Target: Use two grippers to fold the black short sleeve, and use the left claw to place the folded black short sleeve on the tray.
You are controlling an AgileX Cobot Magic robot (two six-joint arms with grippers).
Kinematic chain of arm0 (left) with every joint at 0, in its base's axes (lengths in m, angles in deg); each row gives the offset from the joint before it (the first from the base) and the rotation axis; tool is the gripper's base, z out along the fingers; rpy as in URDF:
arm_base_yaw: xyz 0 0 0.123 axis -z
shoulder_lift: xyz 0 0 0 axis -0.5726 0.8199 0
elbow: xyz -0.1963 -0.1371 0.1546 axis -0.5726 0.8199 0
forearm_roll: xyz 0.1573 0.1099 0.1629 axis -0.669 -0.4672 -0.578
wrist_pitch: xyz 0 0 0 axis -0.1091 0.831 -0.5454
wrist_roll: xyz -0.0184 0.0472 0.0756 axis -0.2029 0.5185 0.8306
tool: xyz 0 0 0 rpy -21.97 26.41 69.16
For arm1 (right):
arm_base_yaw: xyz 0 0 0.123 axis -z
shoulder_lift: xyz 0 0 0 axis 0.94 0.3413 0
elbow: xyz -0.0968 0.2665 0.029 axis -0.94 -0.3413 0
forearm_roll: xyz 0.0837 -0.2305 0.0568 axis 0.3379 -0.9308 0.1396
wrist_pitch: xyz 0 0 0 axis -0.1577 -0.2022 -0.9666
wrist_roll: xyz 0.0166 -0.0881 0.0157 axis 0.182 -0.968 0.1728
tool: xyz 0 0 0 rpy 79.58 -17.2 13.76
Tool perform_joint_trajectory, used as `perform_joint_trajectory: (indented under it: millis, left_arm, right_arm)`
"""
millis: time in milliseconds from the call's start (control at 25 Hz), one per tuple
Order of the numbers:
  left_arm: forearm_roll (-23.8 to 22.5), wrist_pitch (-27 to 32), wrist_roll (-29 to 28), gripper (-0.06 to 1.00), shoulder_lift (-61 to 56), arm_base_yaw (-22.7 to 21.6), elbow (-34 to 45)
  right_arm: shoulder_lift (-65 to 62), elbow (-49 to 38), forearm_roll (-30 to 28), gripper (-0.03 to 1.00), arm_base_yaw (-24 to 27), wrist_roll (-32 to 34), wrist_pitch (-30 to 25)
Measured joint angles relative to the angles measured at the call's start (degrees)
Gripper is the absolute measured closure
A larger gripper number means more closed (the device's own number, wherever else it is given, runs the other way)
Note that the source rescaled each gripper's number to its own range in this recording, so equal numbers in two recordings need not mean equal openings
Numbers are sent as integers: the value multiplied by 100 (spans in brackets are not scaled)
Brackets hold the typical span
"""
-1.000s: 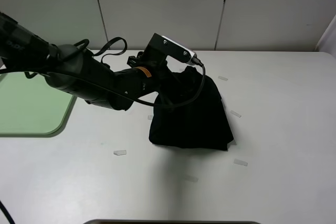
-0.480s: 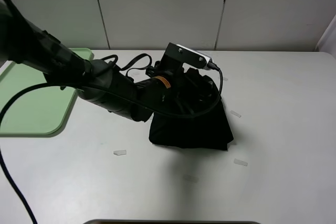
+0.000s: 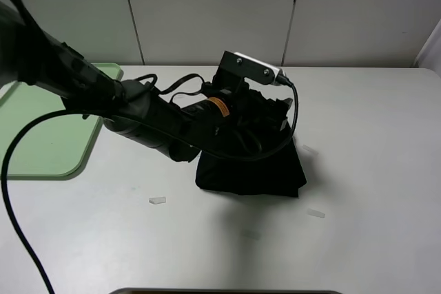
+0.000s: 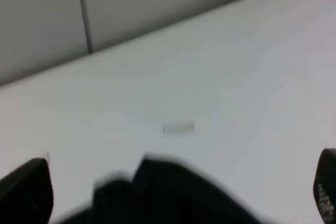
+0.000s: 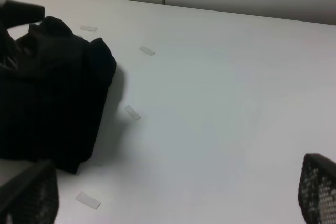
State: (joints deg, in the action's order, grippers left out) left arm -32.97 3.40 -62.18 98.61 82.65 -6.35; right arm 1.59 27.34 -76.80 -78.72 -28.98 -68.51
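Observation:
The black short sleeve (image 3: 251, 166) lies as a folded dark bundle in the middle of the white table. My left arm (image 3: 158, 118) reaches across from the left, its silver-grey camera block (image 3: 252, 67) above the bundle's far end. In the left wrist view the left gripper (image 4: 176, 195) is open, its fingertips (image 4: 26, 192) spread wide over the bundle's far edge (image 4: 168, 187). The pale green tray (image 3: 41, 139) sits at the far left. In the right wrist view the right gripper (image 5: 173, 192) stands open with nothing between its fingers, off to the right of the bundle (image 5: 50, 93).
Small strips of clear tape lie on the table around the bundle (image 3: 157, 200) (image 3: 315, 213) (image 5: 133, 112). A white panelled wall (image 3: 220, 12) runs along the table's far edge. My right arm does not show in the exterior high view.
My left arm has swung right and farther over the bundle, uncovering more of the tray. The bundle has not moved. Both grippers stay open.

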Motion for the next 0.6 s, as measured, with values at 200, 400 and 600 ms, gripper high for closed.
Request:
perform_joint_trajectory:
  millis: [200,400,600]
  left_arm:
    - [200,905,-26,-6,-785,0,0]
    - [733,2787,58,-6,-1432,-14,0]
    - [849,4278,100,-6,-1646,-87,0]
  right_arm:
    - [0,0,0,-3,0,0,0]
    - [0,0,0,-3,0,0,0]
    - [0,0,0,-3,0,0,0]
